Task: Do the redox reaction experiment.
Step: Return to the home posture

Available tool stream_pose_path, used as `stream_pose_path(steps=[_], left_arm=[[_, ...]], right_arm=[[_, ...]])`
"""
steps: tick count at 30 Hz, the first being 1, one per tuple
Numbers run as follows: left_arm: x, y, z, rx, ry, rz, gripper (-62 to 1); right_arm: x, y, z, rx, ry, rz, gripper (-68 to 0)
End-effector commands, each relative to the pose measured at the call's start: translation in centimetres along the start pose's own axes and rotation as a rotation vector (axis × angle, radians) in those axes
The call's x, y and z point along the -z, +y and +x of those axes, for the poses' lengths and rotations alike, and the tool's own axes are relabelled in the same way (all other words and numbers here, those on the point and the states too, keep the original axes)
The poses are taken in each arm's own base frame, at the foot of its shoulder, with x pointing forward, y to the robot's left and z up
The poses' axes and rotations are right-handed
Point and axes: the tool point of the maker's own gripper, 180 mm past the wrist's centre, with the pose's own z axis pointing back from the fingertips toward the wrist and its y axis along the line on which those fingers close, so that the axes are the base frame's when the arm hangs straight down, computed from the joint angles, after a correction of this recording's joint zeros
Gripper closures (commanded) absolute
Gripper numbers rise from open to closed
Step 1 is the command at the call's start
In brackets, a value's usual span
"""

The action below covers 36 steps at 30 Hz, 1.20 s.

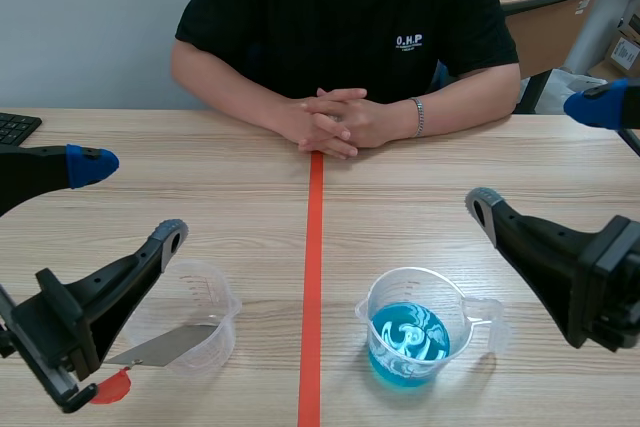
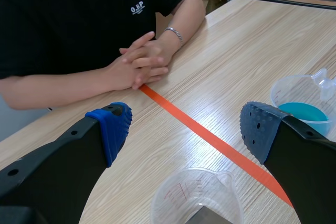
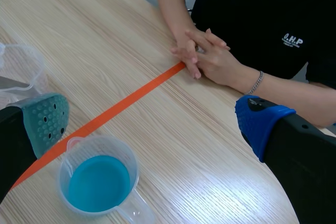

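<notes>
The left gripper (image 1: 133, 200) hung with its jaws spread wide and nothing between them, one blue pad and one grey pad well apart above the table (image 1: 230, 197). Just at its five o'clock stood a clear measuring cup (image 1: 222, 285) with a grey metal sheet (image 1: 165, 347) leaning inside it; a small red piece (image 1: 112, 387), too hidden by the finger to identify, lay at the cup's seven o'clock. The right gripper (image 1: 537, 157) was likewise wide open and held nothing, raised above the table at the two o'clock side of a second measuring cup (image 1: 372, 297). That cup held swirled blue liquid (image 1: 408, 342), and its handle pointed toward three o'clock. An orange-red tape line (image 1: 312, 277) ran from six to twelve o'clock between the two cups. At its twelve o'clock end a person's clasped hands (image 1: 330, 119) rested on the wood, a bracelet (image 1: 418, 117) on one wrist. A keyboard corner (image 1: 15, 127) showed at the table's ten o'clock edge.
</notes>
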Motion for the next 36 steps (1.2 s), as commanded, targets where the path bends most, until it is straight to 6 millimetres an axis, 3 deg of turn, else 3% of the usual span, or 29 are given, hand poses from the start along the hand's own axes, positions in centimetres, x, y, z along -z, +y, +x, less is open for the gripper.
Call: stream_pose_path(steps=[1,4,10,36], left_arm=[[0.05,0.25,0.59,-0.001,-0.025,0.01,-45.7],[0.05,0.25,0.58,-0.001,-0.024,0.01,-48.1],[0.05,0.24,0.24,-0.001,-0.006,0.01,-62.3],[0.05,0.24,0.26,-0.001,-0.007,0.01,-62.3]], right_arm=[[0.18,0.02,1.18,0.003,-0.046,0.001,-67.9],[0.17,0.02,1.19,0.003,-0.047,0.001,-67.9],[0.18,0.02,1.17,0.003,-0.046,0.001,-67.9],[0.18,0.03,0.96,0.003,-0.034,0.001,-67.9]])
